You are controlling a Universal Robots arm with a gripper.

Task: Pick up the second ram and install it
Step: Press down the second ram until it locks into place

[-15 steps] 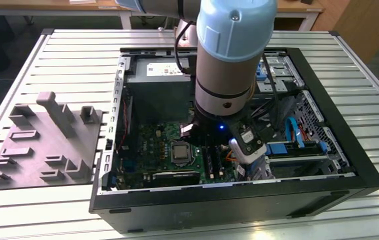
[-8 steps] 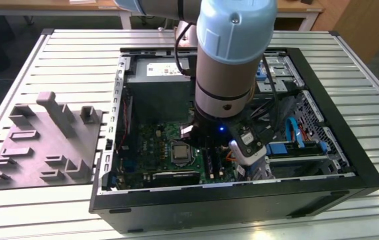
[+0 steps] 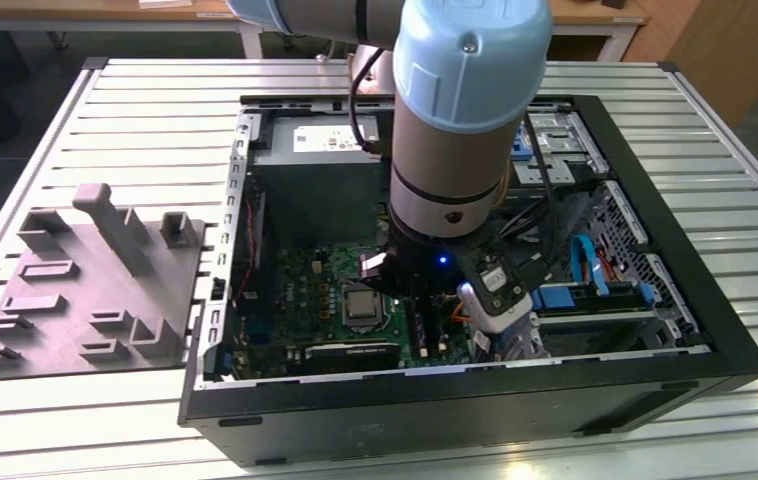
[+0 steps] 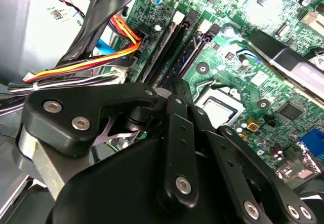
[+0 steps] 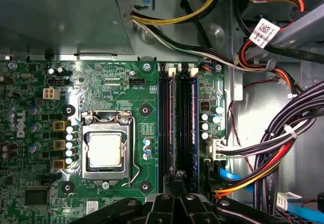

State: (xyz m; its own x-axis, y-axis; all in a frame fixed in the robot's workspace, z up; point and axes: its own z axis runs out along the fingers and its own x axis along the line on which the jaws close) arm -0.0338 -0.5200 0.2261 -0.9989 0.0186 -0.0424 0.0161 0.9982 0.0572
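Note:
Inside the open computer case [image 3: 699,330], my gripper [image 3: 422,325] reaches down to the memory slots beside the silver socket [image 5: 104,150]. In both wrist views its fingers are drawn together, and the gripper [image 5: 177,176] [image 4: 169,95] sits over one end of the slots. The second ram [image 5: 185,122] [image 4: 188,57] is a dark, narrow stick standing on edge in a slot, running away from the fingertips. The gripper's black linkage hides the stick's near end, so I cannot tell whether the tips touch it.
The green motherboard [image 3: 292,290] covers part of the case floor. Bundled black, orange and blue cables [image 5: 273,158] crowd the side of the slots away from the socket. A grey power supply [image 3: 312,150] sits at the back. The grey moulded fixture tray [image 3: 86,290] lies outside the case, on the exterior view's left.

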